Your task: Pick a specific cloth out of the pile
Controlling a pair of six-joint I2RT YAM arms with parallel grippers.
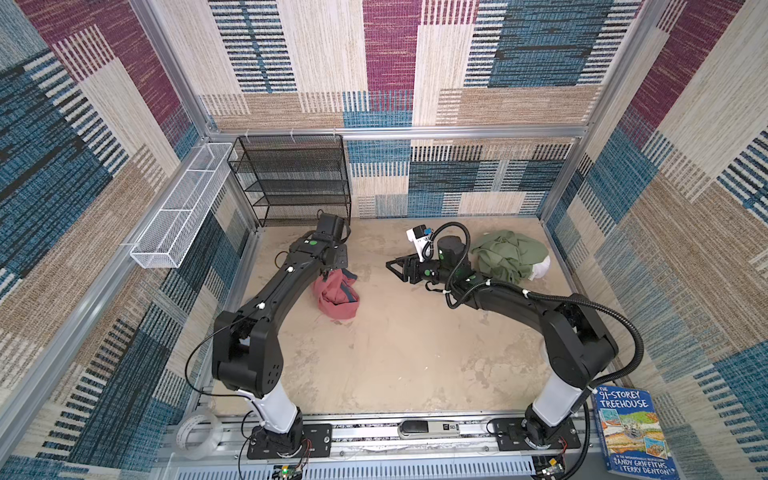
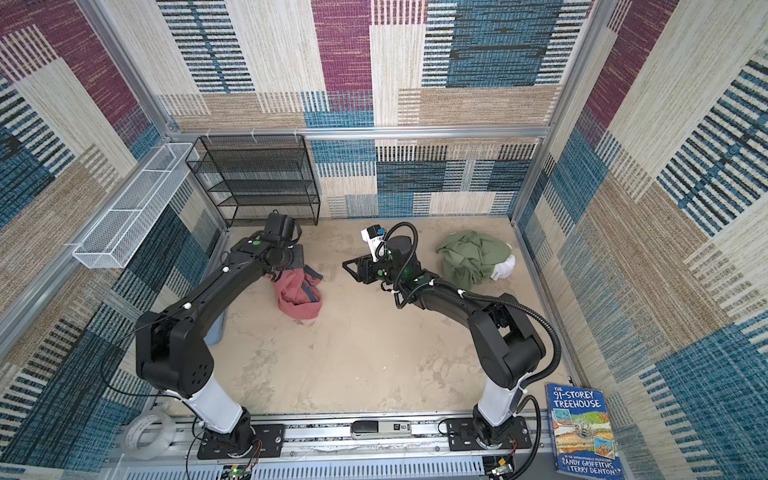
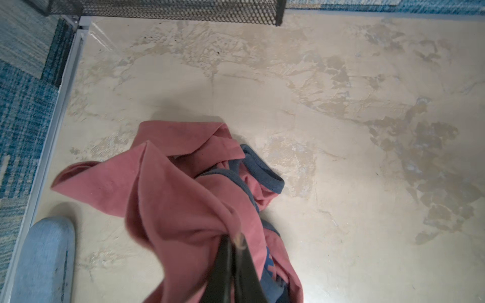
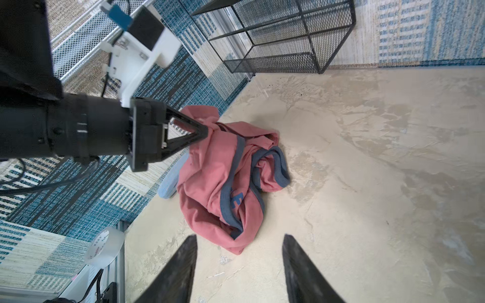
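Observation:
The salmon-red cloth with grey-blue trim lies crumpled on the beige floor at the left, apart from the pile. My left gripper is shut on a pinched fold at the cloth's top edge, which is drawn up from the floor. The pile, an olive-green garment over a white one, sits at the back right. My right gripper hovers open and empty between the pile and the cloth, pointing towards the cloth.
A black mesh shelf stands at the back left, with a white wire basket on the left wall. A pale blue object lies by the left wall. A tape roll and a book sit at the front edge.

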